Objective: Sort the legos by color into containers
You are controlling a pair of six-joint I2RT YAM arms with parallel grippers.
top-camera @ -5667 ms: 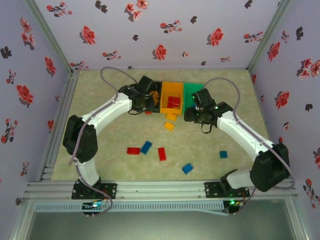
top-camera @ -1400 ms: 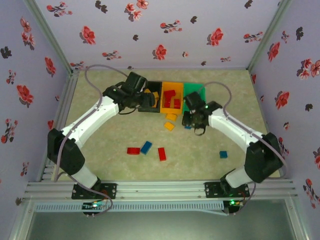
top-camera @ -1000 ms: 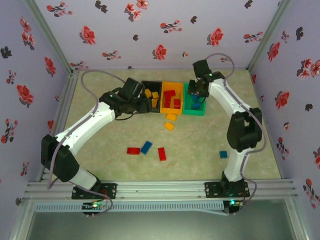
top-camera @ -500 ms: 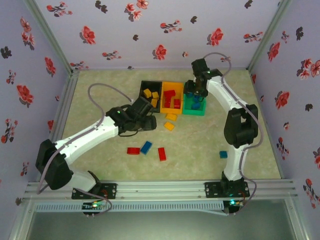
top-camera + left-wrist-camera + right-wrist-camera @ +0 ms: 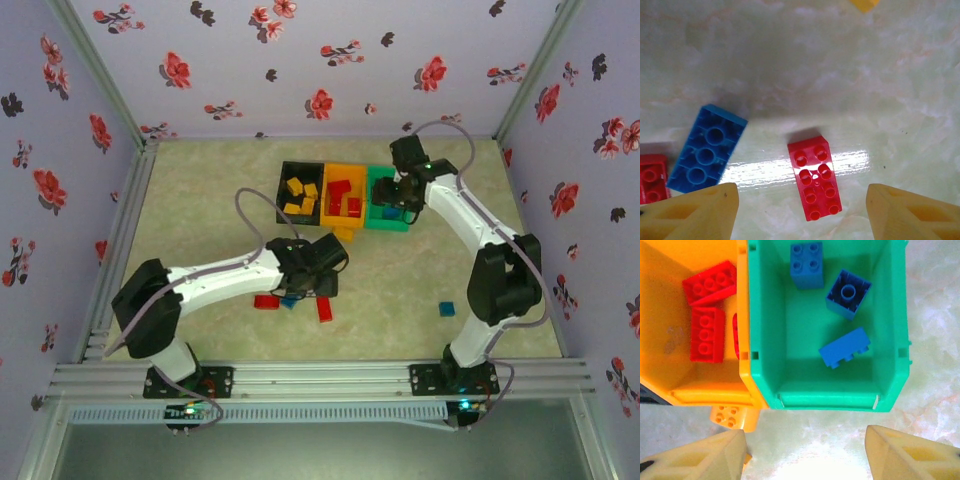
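My left gripper (image 5: 800, 212) hangs open just above a red lego (image 5: 815, 178), which lies flat on the table below the fingertips (image 5: 695, 212) without touching them. A blue lego (image 5: 706, 149) and another red one (image 5: 652, 177) lie to its left. From above, the left gripper (image 5: 312, 285) is over this cluster. My right gripper (image 5: 802, 455) is open and empty at the near wall of the green container (image 5: 825, 402), which holds three blue legos (image 5: 845, 347). The orange container (image 5: 710, 390) holds red legos (image 5: 705, 335). The black container (image 5: 283, 190) holds yellow ones.
A yellow lego (image 5: 727, 416) lies on the table against the orange bin's front. One blue lego (image 5: 446, 309) sits alone at the near right. The three bins stand side by side at the back, the right arm (image 5: 470, 215) arching beside them.
The left arm swung from the black bin down to the middle, over the red and blue bricks. The right gripper opened at the green bin and drew slightly back toward its near wall.
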